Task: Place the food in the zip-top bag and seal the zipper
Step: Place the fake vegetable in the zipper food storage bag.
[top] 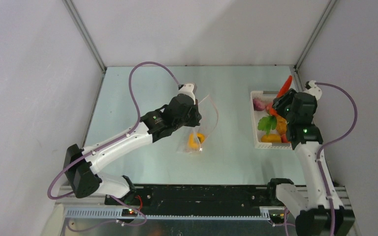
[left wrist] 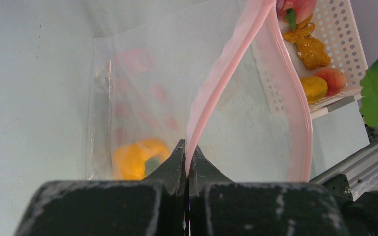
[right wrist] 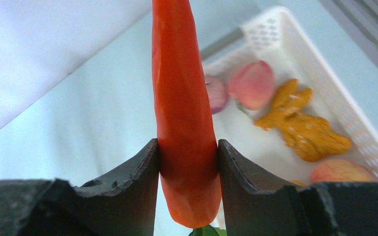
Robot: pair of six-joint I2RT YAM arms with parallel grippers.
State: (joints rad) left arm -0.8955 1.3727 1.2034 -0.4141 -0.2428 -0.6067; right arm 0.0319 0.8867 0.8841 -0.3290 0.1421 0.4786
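My left gripper is shut on the pale pink zipper of the zip-top bag and holds one lip up, so the mouth gapes. The other lip curves away to the right. A yellow food piece lies inside the bag on the table. Seen from above, the left gripper is at the bag near mid-table. My right gripper is shut on a long red-orange food piece with green leaves at its base. It holds it above the basket, tip pointing away.
The white slotted basket stands at the right of the table. It holds a pink peach, a purple piece, a knobbly yellow-brown piece and more fruit. Walls close in the table at left, back and right.
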